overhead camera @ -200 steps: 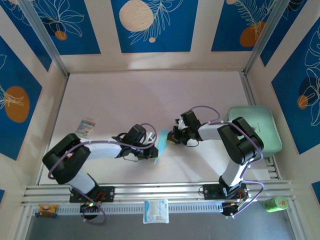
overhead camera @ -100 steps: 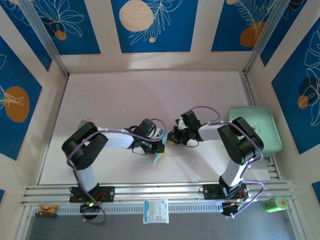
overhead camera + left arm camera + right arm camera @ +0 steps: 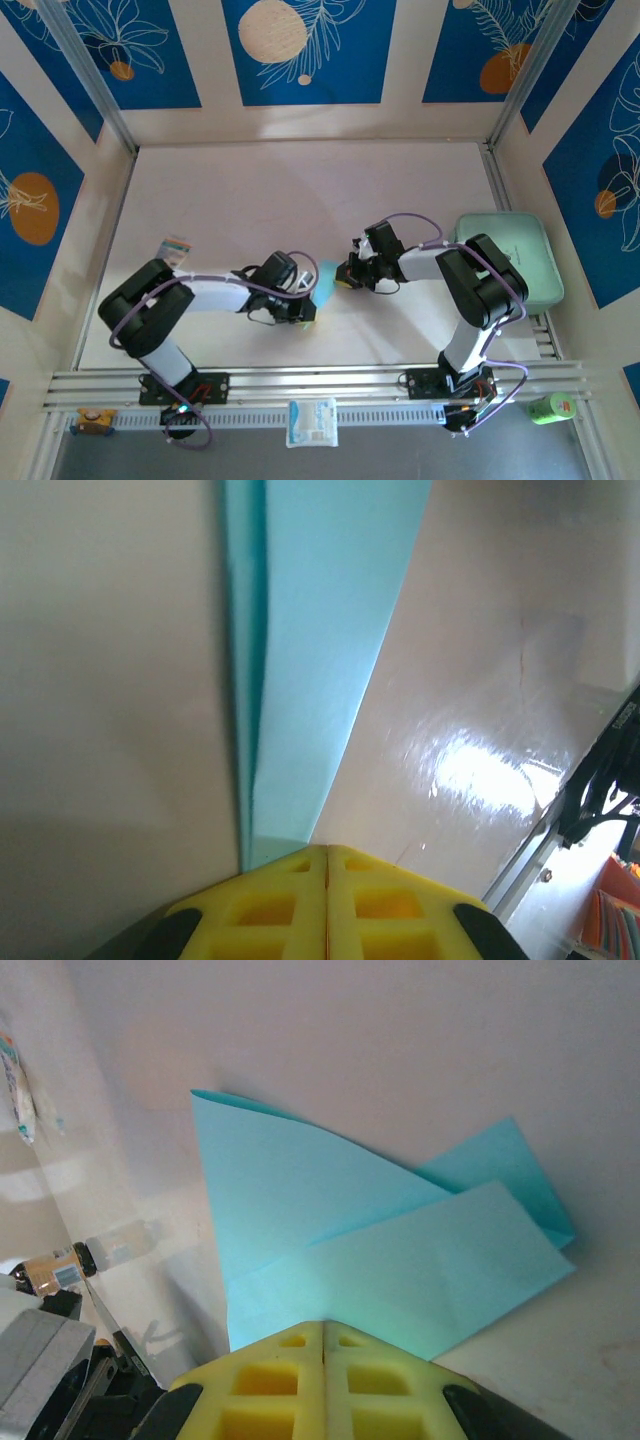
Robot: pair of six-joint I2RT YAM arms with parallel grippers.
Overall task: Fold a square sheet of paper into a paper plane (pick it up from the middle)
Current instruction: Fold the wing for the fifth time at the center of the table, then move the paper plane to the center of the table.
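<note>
Down at the near rail, a white packet point(image 3: 311, 421) lies between the two arm bases, its print too small to read. Off to the right is a green container point(image 3: 549, 407) with a red mark I can't read either. Up onto the counter point(image 3: 300, 190) now, and here's the left tool point(image 3: 306, 306): closed, yellow pads point(image 3: 270, 905) pressed together with no gap, tips right against the near end of the paper plane point(image 3: 323, 282). From the left wrist, the light blue paper runs straight away from the tips, one folded layer lifted beside the broad face. Whether the tips pinch it or just press on it, I cannot tell. The plane sits mid-counter between both tools, blurred from above, its long axis running near to far with a slight lean to the right. Just beyond, the right tool point(image 3: 346, 275) is closed too, pads point(image 3: 390, 1385) meeting flush, tips over the paper's edge. From the right wrist the folds spread face-on, plain blue: a sharp point aims up and left in that view, a rectangular flap lies across it, and another corner peeks out on the right. Further right, the mint-green tray point(image 3: 530, 245) sits partly behind the right arm. Over on the left lies a small colourful packet point(image 3: 175, 250), print unreadable. At the back stand blue wall panels point(image 3: 300, 50) with white leaf drawings.
</note>
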